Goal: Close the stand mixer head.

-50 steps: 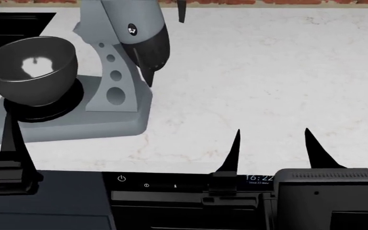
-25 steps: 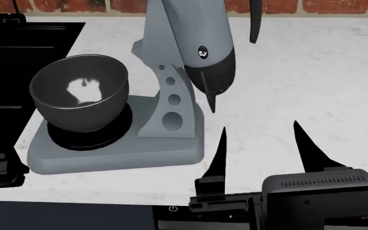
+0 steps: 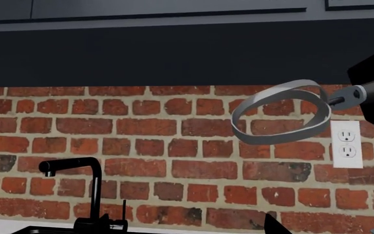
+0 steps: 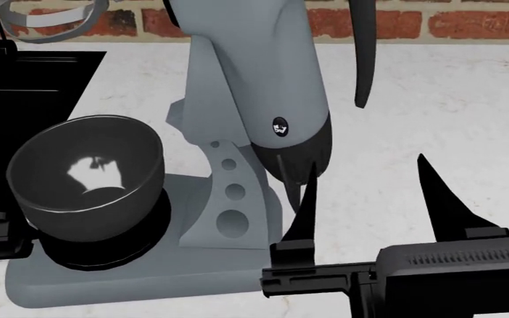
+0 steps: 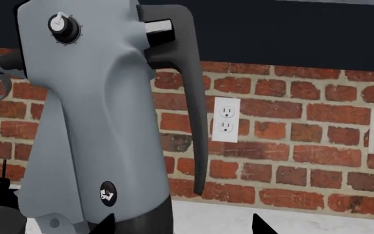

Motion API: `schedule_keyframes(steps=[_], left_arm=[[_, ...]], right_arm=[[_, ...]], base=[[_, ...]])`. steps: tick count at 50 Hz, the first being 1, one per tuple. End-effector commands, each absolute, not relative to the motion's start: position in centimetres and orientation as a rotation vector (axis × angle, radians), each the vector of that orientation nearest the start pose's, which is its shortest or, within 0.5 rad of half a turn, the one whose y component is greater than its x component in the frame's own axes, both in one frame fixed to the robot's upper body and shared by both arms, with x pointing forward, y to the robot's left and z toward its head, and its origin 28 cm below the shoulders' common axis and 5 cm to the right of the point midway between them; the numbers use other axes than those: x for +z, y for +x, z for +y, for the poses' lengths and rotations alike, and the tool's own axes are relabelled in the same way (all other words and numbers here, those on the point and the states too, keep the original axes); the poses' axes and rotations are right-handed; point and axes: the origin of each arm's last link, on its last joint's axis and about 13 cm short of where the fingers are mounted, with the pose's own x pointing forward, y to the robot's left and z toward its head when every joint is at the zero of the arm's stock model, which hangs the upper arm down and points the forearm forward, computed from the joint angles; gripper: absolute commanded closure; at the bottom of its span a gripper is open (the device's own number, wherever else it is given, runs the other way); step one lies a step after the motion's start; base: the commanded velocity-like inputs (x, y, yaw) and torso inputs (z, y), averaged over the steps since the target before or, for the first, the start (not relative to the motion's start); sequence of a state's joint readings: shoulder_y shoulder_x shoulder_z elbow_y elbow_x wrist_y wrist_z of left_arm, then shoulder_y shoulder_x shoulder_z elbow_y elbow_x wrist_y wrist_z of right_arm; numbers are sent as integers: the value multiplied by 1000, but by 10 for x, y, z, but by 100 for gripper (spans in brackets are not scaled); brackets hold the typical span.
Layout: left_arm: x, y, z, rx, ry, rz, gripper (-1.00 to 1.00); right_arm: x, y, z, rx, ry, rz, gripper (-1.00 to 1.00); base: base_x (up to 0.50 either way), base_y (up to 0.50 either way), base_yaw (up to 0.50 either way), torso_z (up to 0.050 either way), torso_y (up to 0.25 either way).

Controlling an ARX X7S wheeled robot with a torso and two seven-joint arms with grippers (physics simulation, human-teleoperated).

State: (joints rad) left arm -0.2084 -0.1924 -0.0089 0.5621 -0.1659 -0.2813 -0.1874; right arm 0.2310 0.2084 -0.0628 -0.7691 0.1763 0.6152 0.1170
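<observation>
The stand mixer head (image 4: pixel 254 73) is tilted up, its matte-grey body rising to the top edge of the head view. Its black end cap (image 4: pixel 303 156) points down, with the logo badge (image 4: pixel 280 126) above it. The silver whisk (image 4: pixel 51 13) shows at top left, and in the left wrist view (image 3: pixel 281 112). The head fills the left half of the right wrist view (image 5: pixel 89 126). My right gripper (image 4: pixel 370 199) is open, its left finger (image 4: pixel 303 205) just in front of the end cap. My left gripper (image 3: pixel 187 226) is open and empty, left of the dark bowl (image 4: pixel 87 179).
The grey base (image 4: pixel 104 285) and the neck with oval holes (image 4: pixel 232 199) stand on the white marble counter (image 4: pixel 449 112). A black curved lever (image 4: pixel 360 53) hangs off the head. A black sink (image 4: pixel 34 73), a faucet (image 3: pixel 89 195), and a brick wall with an outlet (image 5: pixel 226 122) lie behind.
The head view has closed in on the mixer, which looks larger and nearer. My right gripper has come up to the black end cap. The mixer head is still tilted up.
</observation>
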Motion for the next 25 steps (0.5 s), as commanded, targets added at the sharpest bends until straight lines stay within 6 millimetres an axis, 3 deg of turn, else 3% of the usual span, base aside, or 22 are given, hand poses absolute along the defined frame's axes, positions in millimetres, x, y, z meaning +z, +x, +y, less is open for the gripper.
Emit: schedule_keyframes(steps=[1, 2, 6, 15, 25], left_arm=[[157, 231, 232, 98, 7, -484, -100], [157, 231, 232, 95, 9, -484, -100], [157, 231, 233, 94, 12, -484, -100], [161, 229, 235, 98, -2, -489, -100], [163, 228, 237, 98, -15, -489, -100]], right_arm=[[217, 187, -111, 8, -118, -423, -100], [228, 188, -119, -61, -129, -436, -100], [251, 187, -125, -26, -78, -341, -100], [286, 202, -133, -56, -114, -294, -100], [313, 228, -133, -30, -161, -177, -100]], base=[[0, 0, 0, 0, 0], [0, 0, 0, 0, 0], [0, 0, 0, 0, 0], [0, 0, 0, 0, 0], [0, 0, 0, 0, 0]])
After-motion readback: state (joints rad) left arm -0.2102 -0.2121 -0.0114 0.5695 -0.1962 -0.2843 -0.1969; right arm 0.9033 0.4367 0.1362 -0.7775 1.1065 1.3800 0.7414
